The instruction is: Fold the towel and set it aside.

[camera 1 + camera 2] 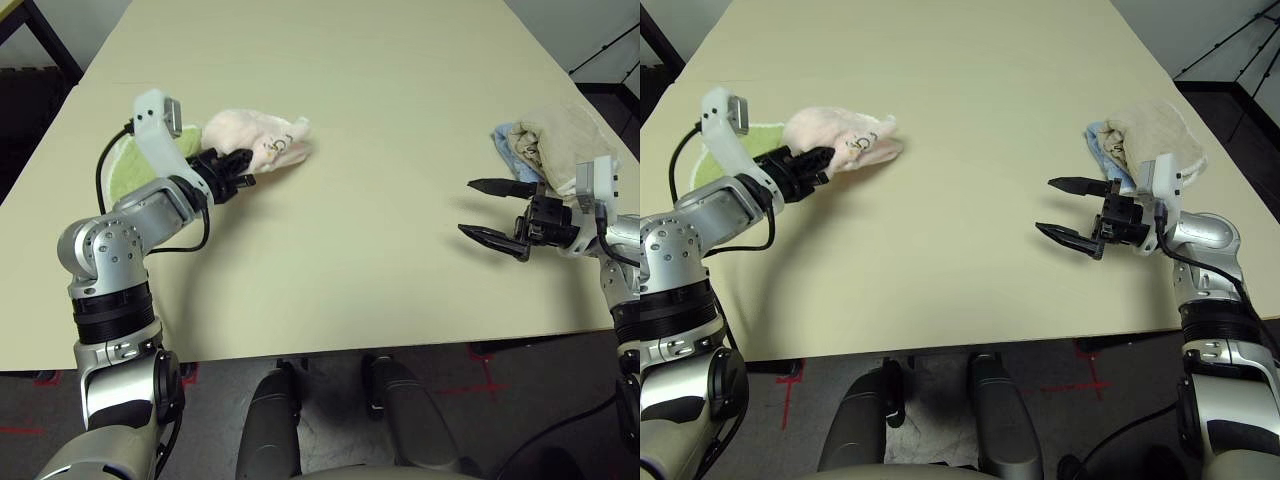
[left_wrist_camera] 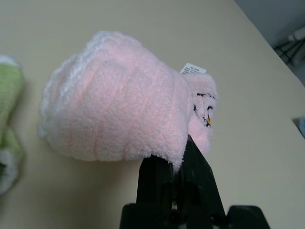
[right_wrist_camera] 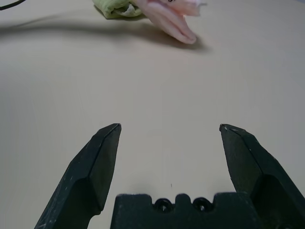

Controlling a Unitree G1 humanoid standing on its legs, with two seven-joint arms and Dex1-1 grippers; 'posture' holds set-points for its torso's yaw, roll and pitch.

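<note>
The pale pink towel [image 1: 258, 140] hangs from my left gripper as a folded, rounded bundle above the table's left side, its dark embroidered mark and white tag [image 2: 193, 69] facing the table's middle. My left gripper [image 1: 241, 168] is shut on the towel's [image 2: 114, 105] near edge, the two black fingers [image 2: 195, 167] pinching the cloth between them. My right gripper [image 1: 485, 210] hovers open over bare table at the right, far from the towel, with nothing between its fingers [image 3: 102, 157].
A green cloth [image 1: 125, 165] lies just left of the towel, under my left forearm. A beige-and-blue cloth bundle [image 1: 545, 140] sits at the right edge behind my right gripper. The tan table [image 1: 380, 120] stretches wide between both arms.
</note>
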